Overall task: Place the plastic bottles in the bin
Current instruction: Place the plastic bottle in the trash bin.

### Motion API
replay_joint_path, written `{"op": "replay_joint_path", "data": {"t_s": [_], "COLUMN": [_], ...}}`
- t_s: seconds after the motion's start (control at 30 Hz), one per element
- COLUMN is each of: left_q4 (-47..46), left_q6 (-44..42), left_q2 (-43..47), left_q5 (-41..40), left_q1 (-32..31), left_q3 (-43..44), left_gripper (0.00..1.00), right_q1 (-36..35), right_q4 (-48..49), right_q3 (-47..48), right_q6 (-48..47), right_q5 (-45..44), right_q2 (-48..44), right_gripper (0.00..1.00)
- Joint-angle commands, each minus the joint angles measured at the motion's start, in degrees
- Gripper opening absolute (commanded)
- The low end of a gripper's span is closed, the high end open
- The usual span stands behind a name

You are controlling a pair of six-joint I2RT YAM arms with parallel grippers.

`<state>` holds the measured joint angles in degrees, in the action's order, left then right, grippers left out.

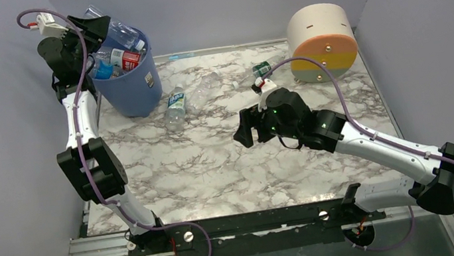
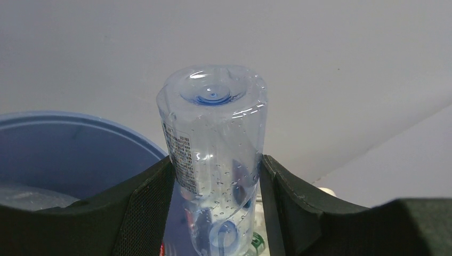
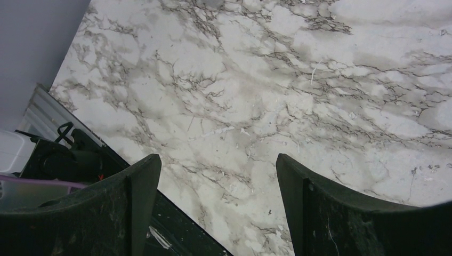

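Presently, our entries for this moment:

1. Left gripper (image 1: 93,27), raised at the far left. The jaws are clamped about half open on a clear, ribbed plastic bottle (image 2: 213,154). In the left wrist view it is gripped round the body, with its dimpled base uppermost.
2. Tall round blue plastic bin (image 1: 135,90). It stands at the far left of the marble-patterned table (image 1: 217,169), directly under the held bottle. Its mouth is already heaped with discarded bottles (image 1: 121,59).
3. Right gripper (image 1: 244,129). Its jaws are wide apart with nothing between them, and it hangs above bare marble near mid-table.
4. Bottles on the table: a blue-labelled clear bottle (image 1: 175,105) just beside the bin, and a green-labelled bottle (image 1: 261,69) near the cream, orange and yellow drum (image 1: 321,41).

Step in hand, as we judge it, is the release. We cannot tell whether the bottle's whole length sits inside the rim line, so we would bring it over the middle of the opening. We would lower it close to the heap, then part the jaws fully. With the bin this full, a high drop could bounce off the pile and over the edge. We would lift the wrist straight up afterwards, so the fingers do not catch the rim.
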<state>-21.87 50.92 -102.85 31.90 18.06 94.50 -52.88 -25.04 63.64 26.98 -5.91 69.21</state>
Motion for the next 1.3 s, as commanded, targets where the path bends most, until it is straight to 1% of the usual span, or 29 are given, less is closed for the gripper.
{"op": "replay_joint_path", "data": {"t_s": [0.0, 0.2, 0.4, 0.6, 0.8, 1.13, 1.2, 1.27], "left_q4": [-6.21, -8.99, -15.51, -16.89, -16.80, -16.55, -16.37, -15.63], "left_q6": [-6.13, -7.39, -6.67, -8.96, -11.35, -15.29, -15.49, -15.54], "left_q2": [0.15, -1.95, -3.64, -5.73, -7.30, -7.43, -8.02, -8.76], "left_q5": [-5.96, -9.20, -13.45, -17.45, -19.14, -20.66, -20.21, -19.73], "left_q1": [0.48, 0.12, -0.88, -3.02, -4.10, -4.56, -4.53, -4.56], "left_q3": [1.63, 1.49, -1.79, -1.20, -1.11, -2.82, -2.51, -1.80], "left_gripper": [0.60, 0.60, 0.60, 0.60, 0.61, 0.65, 0.67, 0.73], "right_q1": [-0.38, -0.38, -0.38, -0.38, -0.38, -0.38, -0.38, -0.38], "right_q4": [0.50, 0.38, -0.57, -1.88, -2.28, -2.03, -1.91, -1.94], "right_q3": [0.42, 0.53, 0.90, 0.79, 0.78, 1.75, 1.67, 1.83], "right_q6": [0.00, 0.17, 0.39, 0.62, 0.71, 0.29, 0.18, 0.09], "right_q5": [1.67, 1.87, 1.66, 0.81, 0.28, 0.59, 0.48, 0.62], "right_q2": [0.56, 1.04, 0.97, 0.17, 0.25, 1.79, 1.96, 2.22], "right_gripper": [0.82, 0.82, 0.82, 0.82, 0.82, 0.83, 0.83, 0.83]}}
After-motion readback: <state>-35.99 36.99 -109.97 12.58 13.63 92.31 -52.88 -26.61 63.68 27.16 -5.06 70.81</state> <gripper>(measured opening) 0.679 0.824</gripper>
